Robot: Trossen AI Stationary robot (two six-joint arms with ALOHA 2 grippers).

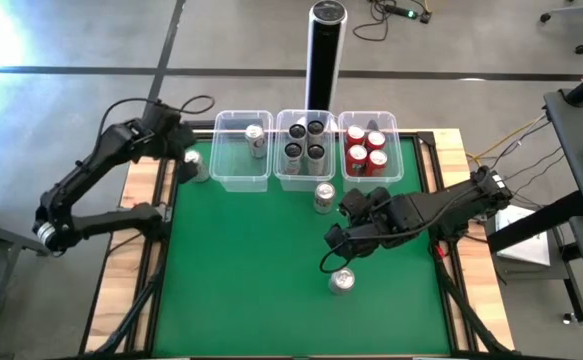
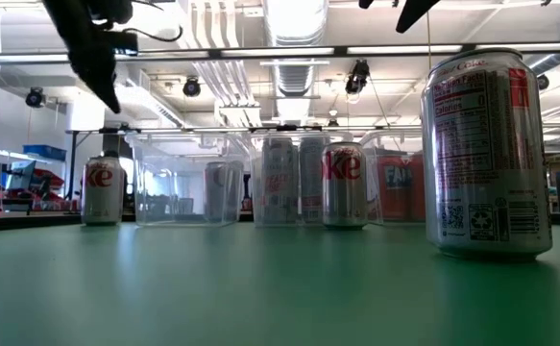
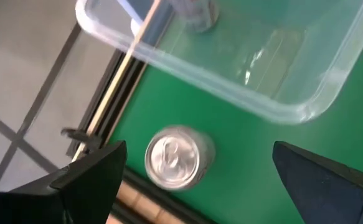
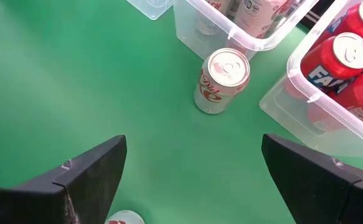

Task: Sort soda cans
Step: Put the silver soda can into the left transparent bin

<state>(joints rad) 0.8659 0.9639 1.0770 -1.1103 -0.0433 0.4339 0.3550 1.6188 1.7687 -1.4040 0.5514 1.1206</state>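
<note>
Left end effector (image 3: 193, 180), spread wide and empty, hovers above the silver can (image 3: 176, 157) beside the left bin (image 3: 281, 106); next: descend, grasp

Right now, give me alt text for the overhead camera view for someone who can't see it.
Three clear bins hold five silver and four red soda cans; three silver cans stand loose on the green table. The left gripper and right gripper hover open.

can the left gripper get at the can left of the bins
Probably yes: the left gripper hangs open right above that silver can, which stands upright on the mat, apart from the clear bin, nothing between.
</note>
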